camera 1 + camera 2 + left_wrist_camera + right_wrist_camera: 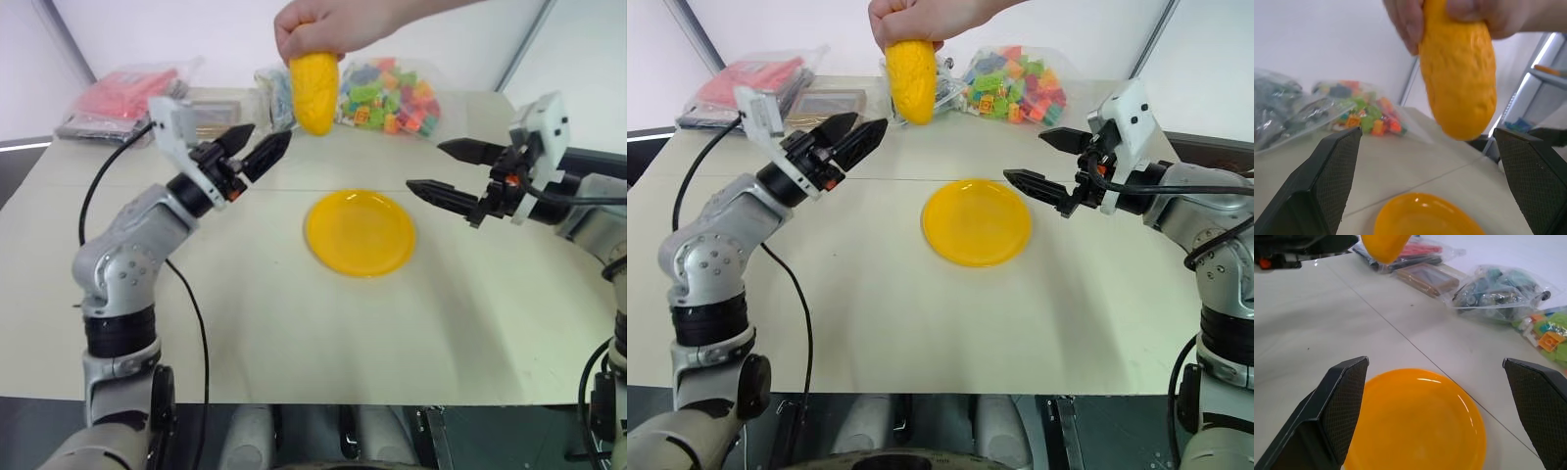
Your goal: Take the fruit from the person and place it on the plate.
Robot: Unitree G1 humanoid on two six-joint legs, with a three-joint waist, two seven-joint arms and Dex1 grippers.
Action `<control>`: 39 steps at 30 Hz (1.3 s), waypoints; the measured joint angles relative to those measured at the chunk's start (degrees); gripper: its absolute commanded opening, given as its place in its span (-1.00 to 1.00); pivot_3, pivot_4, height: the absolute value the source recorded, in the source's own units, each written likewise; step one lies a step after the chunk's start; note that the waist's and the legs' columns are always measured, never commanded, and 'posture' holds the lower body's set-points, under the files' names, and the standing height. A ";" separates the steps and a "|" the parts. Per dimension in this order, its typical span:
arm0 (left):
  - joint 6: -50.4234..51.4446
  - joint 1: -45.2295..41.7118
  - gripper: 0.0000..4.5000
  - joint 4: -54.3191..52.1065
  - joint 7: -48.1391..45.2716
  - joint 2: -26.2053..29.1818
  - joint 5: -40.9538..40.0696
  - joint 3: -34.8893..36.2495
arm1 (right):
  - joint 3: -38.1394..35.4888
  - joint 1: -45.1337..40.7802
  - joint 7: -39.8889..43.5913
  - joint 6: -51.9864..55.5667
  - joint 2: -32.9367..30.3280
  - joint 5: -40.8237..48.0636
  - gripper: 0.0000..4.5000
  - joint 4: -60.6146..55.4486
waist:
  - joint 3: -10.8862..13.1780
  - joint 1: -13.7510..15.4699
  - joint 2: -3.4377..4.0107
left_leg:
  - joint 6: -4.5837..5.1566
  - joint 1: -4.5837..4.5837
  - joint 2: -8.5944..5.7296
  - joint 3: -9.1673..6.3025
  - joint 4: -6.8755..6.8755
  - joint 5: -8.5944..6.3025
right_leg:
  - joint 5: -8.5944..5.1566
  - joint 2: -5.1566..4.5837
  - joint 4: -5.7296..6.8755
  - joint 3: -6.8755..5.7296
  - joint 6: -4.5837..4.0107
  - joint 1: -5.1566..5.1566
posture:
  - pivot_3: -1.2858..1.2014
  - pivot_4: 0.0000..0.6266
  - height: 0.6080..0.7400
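Fruit (315,93) hangs in the person's hand (328,27) above the plate (361,233), my left gripper (257,147) wide open & empty just beside it, right gripper (453,168) also open w/ nothing; closing early could pinch fingers or drop it off-plate.

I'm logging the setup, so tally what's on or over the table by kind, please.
Fruit: 1
Plate: 1
Bag of toy bricks: 1
Other clear bags at the back: 3
Total: 6
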 measured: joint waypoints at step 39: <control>-10.97 -15.57 -0.01 26.44 -16.65 -6.16 11.36 -3.15 | -0.42 4.34 -2.11 -0.86 -0.22 -0.18 1.00 -2.59 | 0.00 0.05 0.00 | 0.00 0.00 0.01 -0.02 -0.01 0.00 | 0.00 0.02 0.00 -0.01 0.00 -0.01 | 0.03 -0.52 0.87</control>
